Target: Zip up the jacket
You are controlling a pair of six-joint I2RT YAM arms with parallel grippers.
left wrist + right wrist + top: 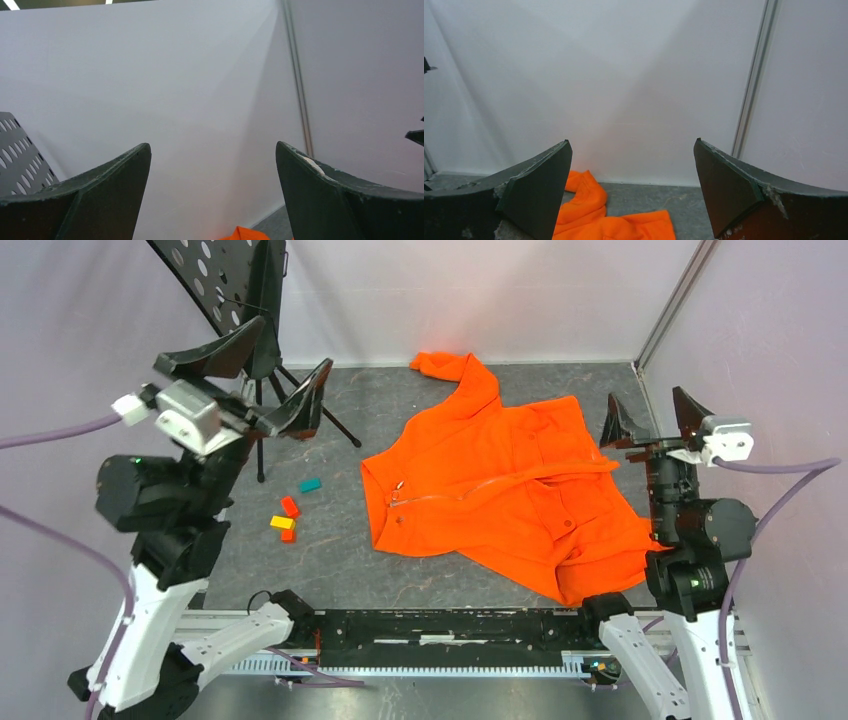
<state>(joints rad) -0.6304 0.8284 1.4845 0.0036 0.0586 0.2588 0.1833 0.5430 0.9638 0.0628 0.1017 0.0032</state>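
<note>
Lying flat on the mottled grey table (330,540), right of centre, the bright orange fleece jacket (510,490) has one long sleeve stretched toward the back wall and its lower edge near the right arm's base. Both grippers are raised off the fabric and touch nothing. The left gripper (295,342) stands well apart from the garment, to its left, with its dark fingers (100,195) spread wide. The right gripper (645,395) hangs near the jacket's right edge, and its fingers (539,185) are likewise wide apart. Each wrist view faces the pale wall: the left one catches only a sliver of orange at its bottom edge, while the right one shows the far sleeve between the fingers. A pale line crosses the jacket front, but how far the zipper is closed cannot be made out. A black perforated music stand (215,280) and small coloured blocks (290,506) sit left of the jacket.
</note>
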